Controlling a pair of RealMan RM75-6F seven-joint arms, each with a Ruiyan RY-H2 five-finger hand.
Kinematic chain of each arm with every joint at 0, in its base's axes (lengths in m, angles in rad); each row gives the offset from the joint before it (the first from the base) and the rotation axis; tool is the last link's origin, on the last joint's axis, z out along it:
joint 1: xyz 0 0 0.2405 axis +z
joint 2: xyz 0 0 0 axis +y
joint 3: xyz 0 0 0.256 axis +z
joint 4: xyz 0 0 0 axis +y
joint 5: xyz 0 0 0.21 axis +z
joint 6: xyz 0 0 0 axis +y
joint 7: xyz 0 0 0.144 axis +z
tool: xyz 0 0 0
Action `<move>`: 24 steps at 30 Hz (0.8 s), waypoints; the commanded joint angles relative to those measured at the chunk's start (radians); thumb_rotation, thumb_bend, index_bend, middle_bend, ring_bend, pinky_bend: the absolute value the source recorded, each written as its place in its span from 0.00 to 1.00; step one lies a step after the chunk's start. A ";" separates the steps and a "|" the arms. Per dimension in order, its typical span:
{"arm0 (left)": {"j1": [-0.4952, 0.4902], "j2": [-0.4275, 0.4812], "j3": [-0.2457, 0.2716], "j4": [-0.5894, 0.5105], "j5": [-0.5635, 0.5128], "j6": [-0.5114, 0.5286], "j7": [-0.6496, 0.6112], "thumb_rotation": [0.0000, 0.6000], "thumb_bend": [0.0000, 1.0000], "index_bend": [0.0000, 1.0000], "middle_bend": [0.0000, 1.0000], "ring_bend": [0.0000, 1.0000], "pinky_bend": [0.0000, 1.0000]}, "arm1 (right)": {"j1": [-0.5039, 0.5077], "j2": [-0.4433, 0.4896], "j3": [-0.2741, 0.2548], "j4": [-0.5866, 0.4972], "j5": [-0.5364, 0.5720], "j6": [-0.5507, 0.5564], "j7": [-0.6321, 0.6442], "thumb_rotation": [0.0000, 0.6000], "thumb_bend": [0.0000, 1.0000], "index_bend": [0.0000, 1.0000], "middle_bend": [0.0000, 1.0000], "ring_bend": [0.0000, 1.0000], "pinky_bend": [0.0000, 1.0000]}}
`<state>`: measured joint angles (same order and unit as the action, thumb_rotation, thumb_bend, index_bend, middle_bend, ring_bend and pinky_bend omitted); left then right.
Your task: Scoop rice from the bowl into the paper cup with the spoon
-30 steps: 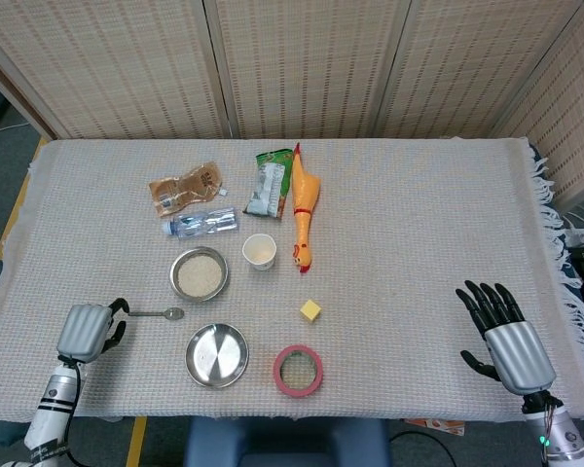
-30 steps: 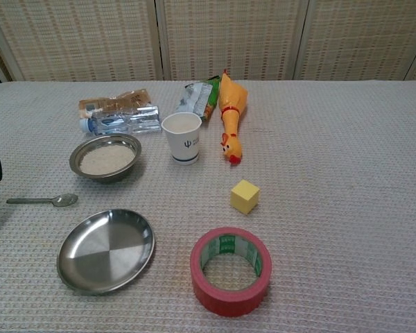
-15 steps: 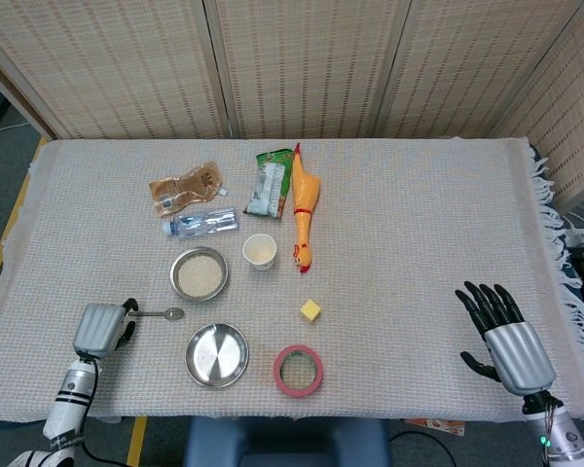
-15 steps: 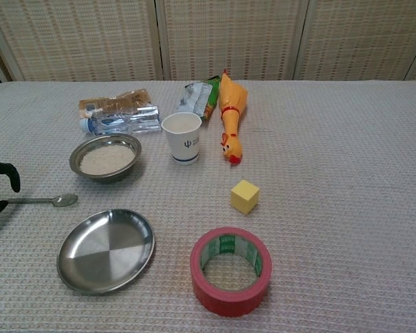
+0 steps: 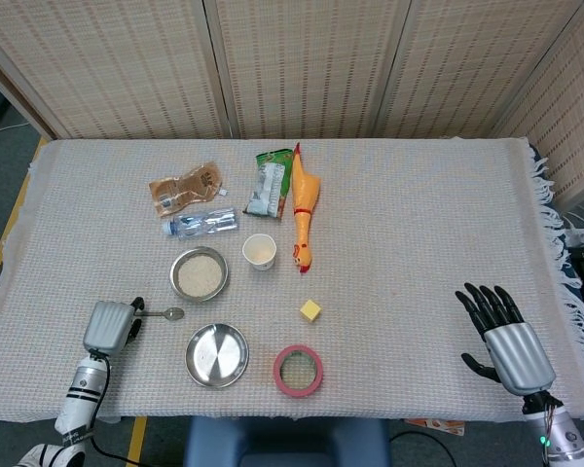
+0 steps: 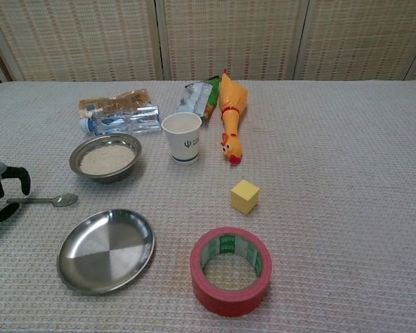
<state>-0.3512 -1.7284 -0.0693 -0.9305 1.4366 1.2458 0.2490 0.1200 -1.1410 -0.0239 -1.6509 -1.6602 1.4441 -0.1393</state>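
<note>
Nearest, the red tape roll [image 6: 230, 270] and empty steel plate [image 6: 107, 248] lie idle, no part of the job. Beside the plate, the left hand [image 6: 3, 192] brackets the spoon [image 6: 50, 201] handle with curved fingers, apparently poised to pinch; whether it grips yet, I cannot tell. Opposite, the right hand [image 5: 506, 339] hovers spread and empty. Beyond the spoon sit the rice bowl [image 6: 106, 157] and paper cup [image 6: 182, 137], close together, which should keep the scooping path short.

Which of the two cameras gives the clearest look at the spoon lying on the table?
The chest view: the spoon lies close, bowl and handle distinct, near the left hand. In the head view it is only a thin sliver beside that hand.
</note>
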 commanded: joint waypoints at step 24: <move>-0.017 -0.051 -0.004 0.089 -0.002 0.004 -0.024 1.00 0.40 0.54 1.00 1.00 1.00 | 0.005 0.010 -0.004 -0.012 0.011 -0.022 0.004 1.00 0.10 0.00 0.00 0.00 0.00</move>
<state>-0.3681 -1.7802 -0.0738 -0.8407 1.4334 1.2482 0.2264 0.1248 -1.1312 -0.0278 -1.6625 -1.6489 1.4224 -0.1357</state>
